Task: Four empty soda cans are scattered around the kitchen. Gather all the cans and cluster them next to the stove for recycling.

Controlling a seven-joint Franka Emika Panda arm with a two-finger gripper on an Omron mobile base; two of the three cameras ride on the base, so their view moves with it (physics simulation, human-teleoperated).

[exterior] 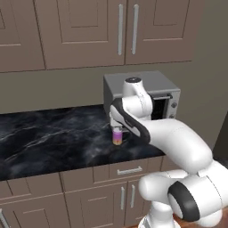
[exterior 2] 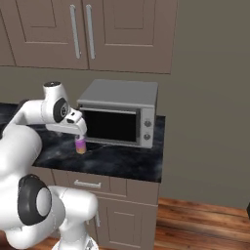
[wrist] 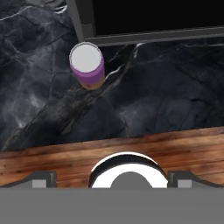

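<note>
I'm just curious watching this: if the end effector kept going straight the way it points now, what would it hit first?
Probably the black marble counter. The open end effector looks down at it, with the purple can off to one side of its line, in front of the microwave. Depth is hard to judge.

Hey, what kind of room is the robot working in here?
Most likely a home kitchen: a black marble countertop with wall cabinets above and drawers below, a grey microwave on it, and a purple soda can standing beside it.
</note>
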